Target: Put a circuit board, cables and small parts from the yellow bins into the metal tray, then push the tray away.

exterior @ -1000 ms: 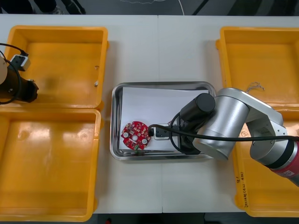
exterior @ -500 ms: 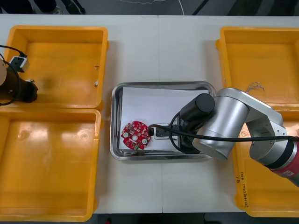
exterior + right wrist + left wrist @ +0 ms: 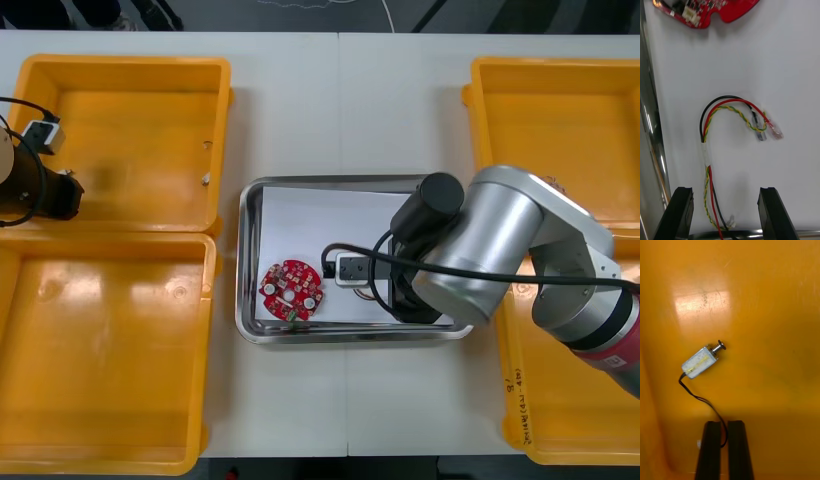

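The circuit board [image 3: 291,290] is round and red, studded with tiny bits, with a notch in its edge; it lies flat at about 8 o'clock inside the tray [image 3: 243,250], on the white lining. The red, yellow and black cable [image 3: 706,153] lies curled on that same lining; its tail runs between the fingers of the right gripper [image 3: 725,193], which stand wide apart and clear of it. From the front the right arm [image 3: 480,255] covers the tray's 4 o'clock corner, so the cable is hidden there. The left gripper [image 3: 723,423] is over the bin [image 3: 125,65] at 10 o'clock, fingers together; a small metal part [image 3: 702,360] sits on the bin floor; its thin black wire [image 3: 700,399] ends right at the fingertips, can't tell if it's pinched.
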{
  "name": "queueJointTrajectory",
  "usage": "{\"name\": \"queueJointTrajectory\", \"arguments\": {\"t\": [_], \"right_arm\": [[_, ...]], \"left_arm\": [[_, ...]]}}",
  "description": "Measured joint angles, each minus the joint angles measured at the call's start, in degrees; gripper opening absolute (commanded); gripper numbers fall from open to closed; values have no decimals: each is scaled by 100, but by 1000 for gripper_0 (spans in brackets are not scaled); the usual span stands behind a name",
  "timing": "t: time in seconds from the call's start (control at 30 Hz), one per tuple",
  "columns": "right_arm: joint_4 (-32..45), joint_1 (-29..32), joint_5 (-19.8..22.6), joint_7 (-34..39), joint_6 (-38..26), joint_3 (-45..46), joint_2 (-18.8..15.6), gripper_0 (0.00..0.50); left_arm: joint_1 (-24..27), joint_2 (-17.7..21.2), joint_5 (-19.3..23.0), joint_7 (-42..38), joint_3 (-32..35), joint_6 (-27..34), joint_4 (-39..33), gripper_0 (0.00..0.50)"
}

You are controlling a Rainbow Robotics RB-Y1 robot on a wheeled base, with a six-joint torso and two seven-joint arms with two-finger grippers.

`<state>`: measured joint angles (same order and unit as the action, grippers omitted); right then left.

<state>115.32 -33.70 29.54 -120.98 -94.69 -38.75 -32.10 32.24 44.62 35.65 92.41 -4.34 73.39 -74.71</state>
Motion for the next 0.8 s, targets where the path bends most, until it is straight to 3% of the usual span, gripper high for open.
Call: {"name": "queueJointTrajectory", "arguments": {"t": [0.37, 0.57, 0.8], "right_arm": [[331, -48, 1172, 197, -989, 1617, 221, 500], [669, -184, 1303, 1360, -1488, 2197, 233, 500], [751, -658, 1456, 2252, -1506, 2561, 233, 500]], "left_arm": [[-9, 0, 84, 0, 0, -7, 1, 0], [-10, 0, 145, 0, 0, -16, -13, 0], [-15, 0, 266, 0, 0, -16, -187, 0]]}}
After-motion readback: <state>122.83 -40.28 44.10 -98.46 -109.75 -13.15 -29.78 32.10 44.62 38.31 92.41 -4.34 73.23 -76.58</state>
